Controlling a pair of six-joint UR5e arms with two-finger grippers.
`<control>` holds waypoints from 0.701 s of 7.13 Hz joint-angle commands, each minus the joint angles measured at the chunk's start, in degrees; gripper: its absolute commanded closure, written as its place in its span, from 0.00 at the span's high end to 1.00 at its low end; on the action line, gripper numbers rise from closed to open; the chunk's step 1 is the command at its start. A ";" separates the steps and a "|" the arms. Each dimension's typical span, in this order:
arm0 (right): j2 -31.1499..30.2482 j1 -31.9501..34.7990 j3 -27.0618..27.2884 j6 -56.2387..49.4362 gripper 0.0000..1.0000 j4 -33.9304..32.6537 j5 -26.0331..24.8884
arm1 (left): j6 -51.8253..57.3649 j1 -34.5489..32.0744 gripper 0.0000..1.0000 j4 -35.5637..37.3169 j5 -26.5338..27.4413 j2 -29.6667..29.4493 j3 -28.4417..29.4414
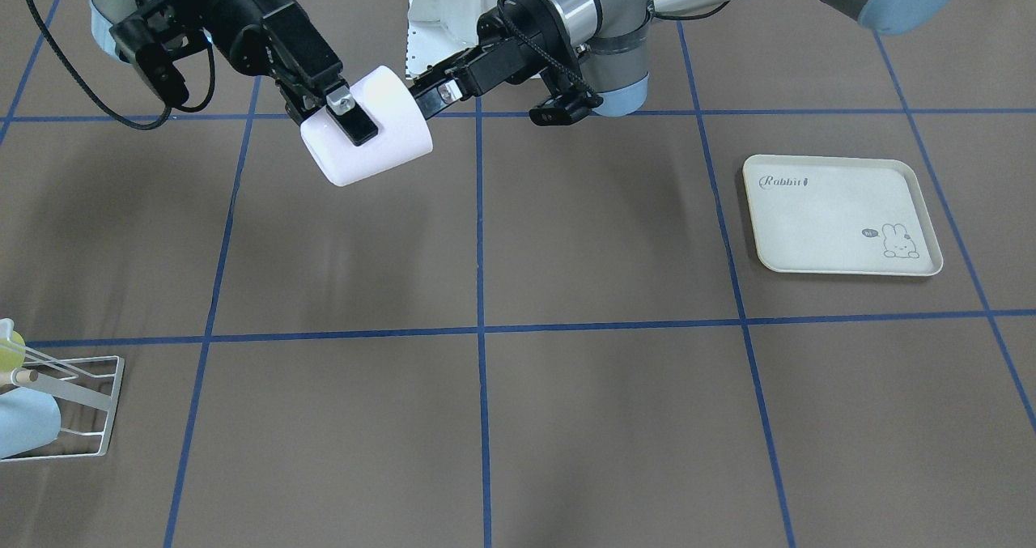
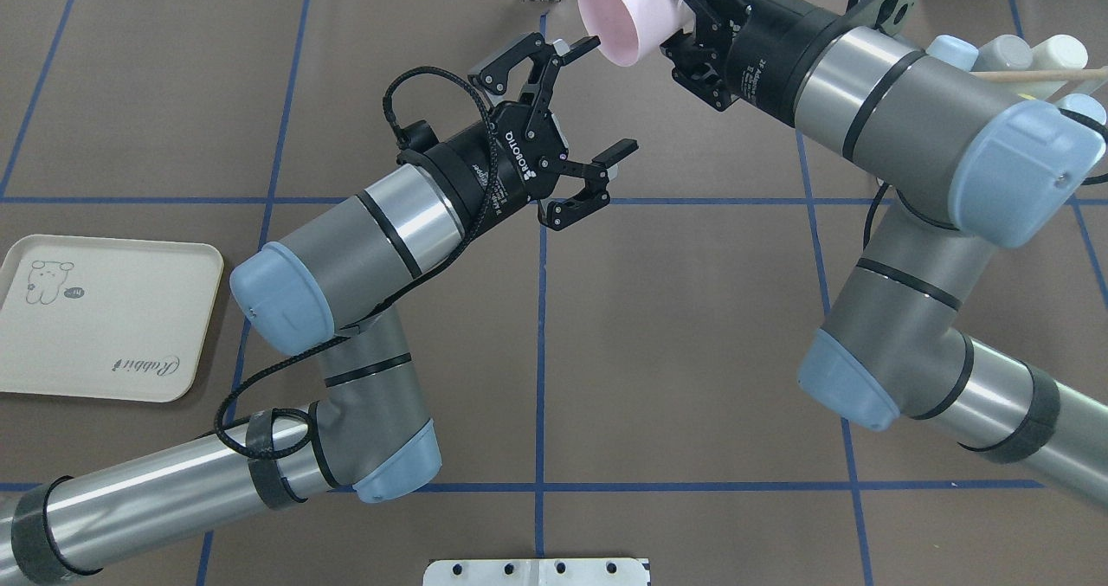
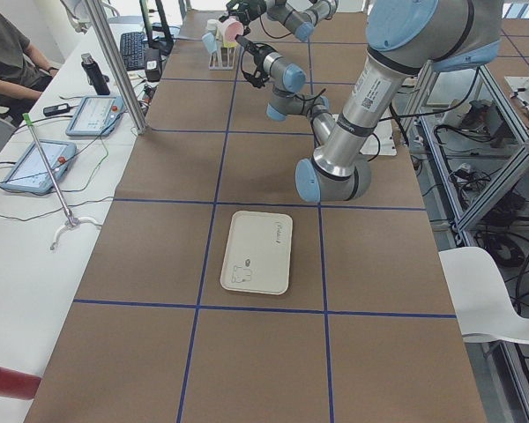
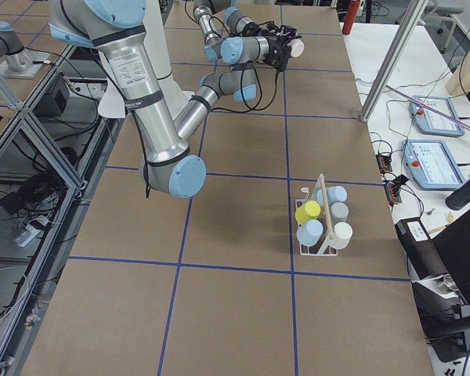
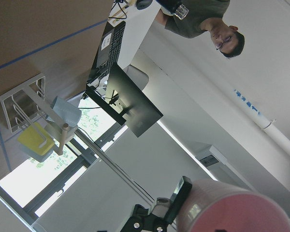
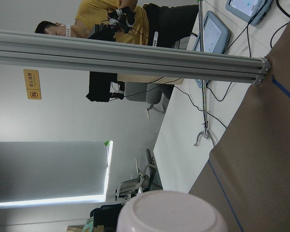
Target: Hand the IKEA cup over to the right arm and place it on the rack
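Brown table [image 1: 607, 232]; tray [image 1: 825, 216] reads "Rabbit", left gripper [image 2: 607, 94] "ROBOTIQ".

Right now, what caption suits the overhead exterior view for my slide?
Right gripper holds the pink cup while the open left gripper sits near its rim.

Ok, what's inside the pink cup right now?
Overhead, the pink cup shows bare inner wall, nothing in it; its floor is hidden by its own side. One finger of the open left tool sits at the rim.

Bright, even light casts soft shadows on the table [image 1: 566, 232]; a window [image 5: 14, 186] glares.
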 commanded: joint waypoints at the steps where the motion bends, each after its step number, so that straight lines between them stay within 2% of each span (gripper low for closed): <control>1: -0.41 4.40 -2.59 -3.53 0.00 -0.10 0.16 | 0.51 -0.17 1.00 0.03 -0.09 0.09 -0.13; 3: -1.80 6.86 -5.49 -11.60 0.00 -0.54 -0.02 | 10.56 -0.87 1.00 0.38 -0.26 0.27 -0.13; 5: -6.36 10.20 -6.91 -23.72 0.00 -1.59 -0.10 | 20.15 -1.48 1.00 6.58 -0.70 0.36 -0.39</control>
